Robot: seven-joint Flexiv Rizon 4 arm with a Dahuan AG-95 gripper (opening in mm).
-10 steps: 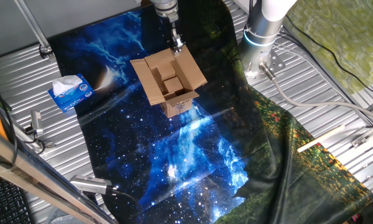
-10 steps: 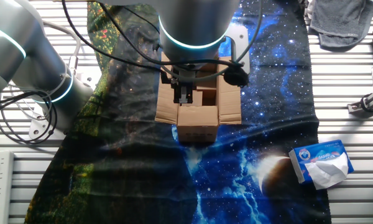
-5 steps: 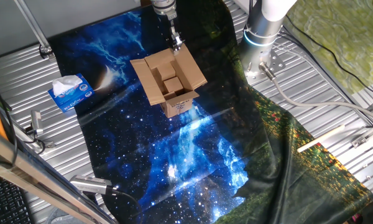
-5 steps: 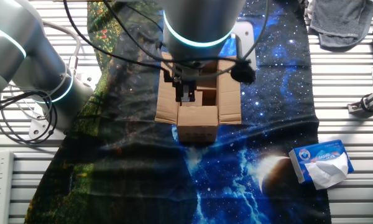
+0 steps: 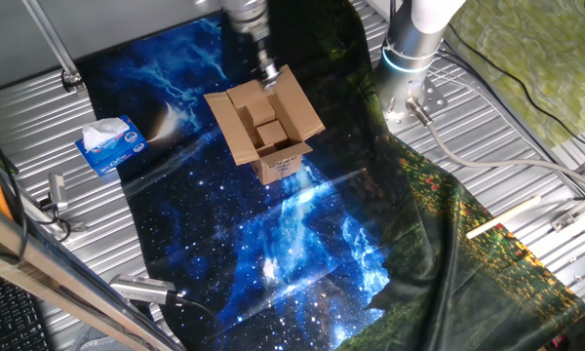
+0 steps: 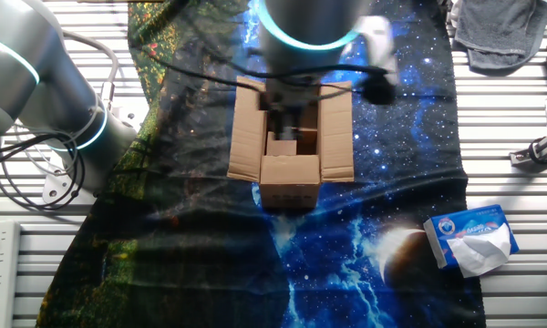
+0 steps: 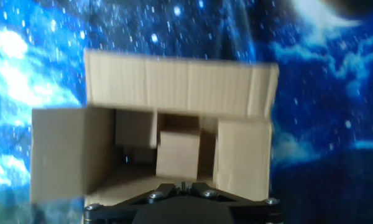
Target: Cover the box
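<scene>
Hand view showed you the small brown cardboard box (image 7: 174, 137) on the starry blue cloth (image 7: 323, 112), all four flaps folded out. Your claw (image 5: 268, 74) hung blurred over its far flap, likely to push it shut; the claw was shut.

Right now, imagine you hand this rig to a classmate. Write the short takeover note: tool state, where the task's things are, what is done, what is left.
Tool: blurred with motion above the far edge of the box, holding nothing that can be seen; it is shut.
Box: upright on the starry blue cloth, dark blue print facing the near side in one fixed view. All four top flaps are spread outward, and a smaller cardboard block sits inside.
Done: nothing closed yet.
Left: fold all four flaps in so that the box is covered.
Tissue box lies apart on the metal table; not part of the job.
</scene>
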